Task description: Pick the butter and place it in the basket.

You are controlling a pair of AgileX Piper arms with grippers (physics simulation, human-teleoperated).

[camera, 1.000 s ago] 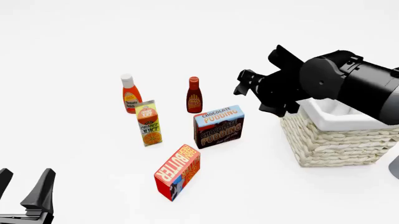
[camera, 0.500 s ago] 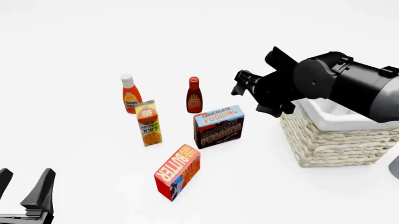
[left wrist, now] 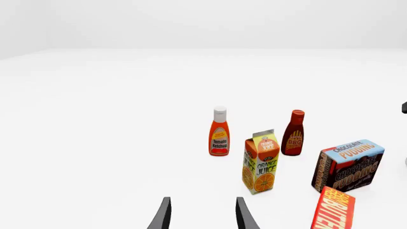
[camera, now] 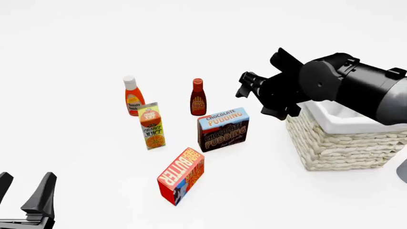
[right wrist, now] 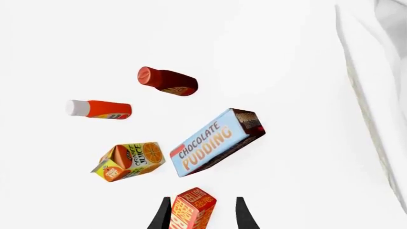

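So the counter (camera: pixel 76 43) is just plain flat white, no edges visible, and the room behind it in the left wrist view is the same washed-out white with a faint horizon line.

Labels are pretty readable. The butter (camera: pixel 181 175) is a red carton with big white "BUTTER" down its side plus a blue end panel, standing on the counter nearest the camera, well apart from the basket (camera: pixel 343 143), which sits off to the right. Just behind the butter is the pudding (camera: pixel 223 129), a dark box reading "CHOCOLATE PUDDING" on its pale blue top and again on the front. Left of that is the juice (camera: pixel 152 126), a carton marked "ORANGE JUICE" with an orange slice. Further back stand the ketchup (camera: pixel 133 96), white cap, label says "Tomato Ketchup", and the BBQ (camera: pixel 198 97) bottle, dark brown with a red cap.

Right arm comes in high from the right, passing over the basket's far-left corner, with the right tool (camera: pixel 251 86) hanging in the air above the pudding and pointing down toward the groceries. In its wrist view the fingers (right wrist: pixel 240 213) are spread, with the butter showing between them but far below, nothing pinched.

Left tool (camera: pixel 24 193) sits low in the near-left corner, fingers spread too, holding nothing.
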